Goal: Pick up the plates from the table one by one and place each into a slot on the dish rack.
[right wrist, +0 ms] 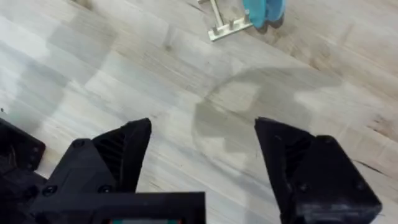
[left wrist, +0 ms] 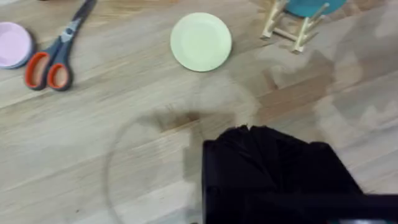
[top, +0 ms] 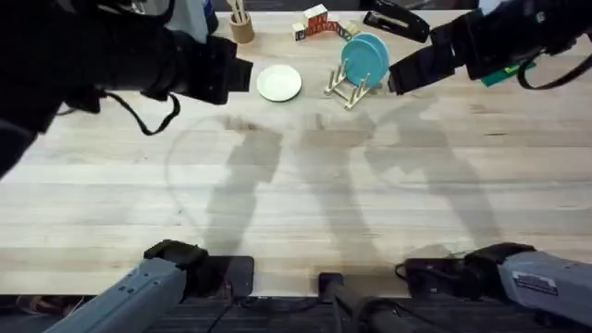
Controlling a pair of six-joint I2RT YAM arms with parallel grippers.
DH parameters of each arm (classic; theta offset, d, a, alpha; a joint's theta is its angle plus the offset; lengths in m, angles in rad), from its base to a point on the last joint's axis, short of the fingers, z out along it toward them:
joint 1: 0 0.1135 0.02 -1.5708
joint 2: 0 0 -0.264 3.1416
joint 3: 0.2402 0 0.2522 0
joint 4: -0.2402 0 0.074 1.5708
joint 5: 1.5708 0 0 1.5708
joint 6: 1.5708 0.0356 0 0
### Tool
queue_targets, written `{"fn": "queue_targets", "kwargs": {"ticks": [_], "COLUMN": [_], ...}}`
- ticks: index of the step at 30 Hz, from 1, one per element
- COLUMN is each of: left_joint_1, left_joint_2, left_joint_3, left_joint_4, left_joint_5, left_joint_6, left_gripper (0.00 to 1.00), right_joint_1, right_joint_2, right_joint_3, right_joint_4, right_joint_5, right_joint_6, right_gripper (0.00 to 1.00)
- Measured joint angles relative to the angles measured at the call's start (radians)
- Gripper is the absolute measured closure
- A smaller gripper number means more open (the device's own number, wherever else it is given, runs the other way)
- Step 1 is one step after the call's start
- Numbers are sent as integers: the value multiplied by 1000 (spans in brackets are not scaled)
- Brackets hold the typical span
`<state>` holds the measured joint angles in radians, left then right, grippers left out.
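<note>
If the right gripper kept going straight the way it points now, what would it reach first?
Probably bare table: the open right gripper points at empty wood, with the dish rack farther ahead, though depth is unclear.

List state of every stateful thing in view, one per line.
turquoise plates: upright in the dish rack
dish rack: standing on the table, holding two plates
cream plate: flat on the table, beside the rack, not slotted
scissors: closed, lying flat
pink dish: resting on the table
right gripper: open, nothing between the fingers
left gripper: cannot tell whether open or shut
</note>
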<state>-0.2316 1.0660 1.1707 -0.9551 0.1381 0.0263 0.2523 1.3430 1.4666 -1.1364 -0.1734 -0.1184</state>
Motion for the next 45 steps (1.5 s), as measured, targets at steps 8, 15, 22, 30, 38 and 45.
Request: {"fn": "queue_targets", "kwargs": {"ticks": [8, 15, 22, 30, 38, 45], "left_joint_1": [149, 262, 313, 315, 343, 378], "left_joint_2": [159, 365, 539, 684, 817, 906], "left_joint_3": [114, 225, 238, 238, 238, 238], "left_joint_4": [1, 13, 90, 174, 231, 249], "left_joint_5": [268, 525, 681, 734, 768, 806], "left_joint_6": [78, 164, 199, 207, 208, 210], "left_gripper": [962, 962, 963, 962, 963, 962], "right_joint_1": [0, 0, 0, 0, 0, 0], "right_joint_2": [0, 0, 0, 0, 0, 0], "right_joint_3": [0, 0, 0, 0, 0, 0], "right_joint_4": [-6, -6, -6, -7, -9, -9], "right_joint_5": [-2, -3, -3, -3, -3, -4], "right_joint_6": [0, 0, 3, 4, 5, 7], "right_gripper": [5, 5, 6, 5, 5, 5]}}
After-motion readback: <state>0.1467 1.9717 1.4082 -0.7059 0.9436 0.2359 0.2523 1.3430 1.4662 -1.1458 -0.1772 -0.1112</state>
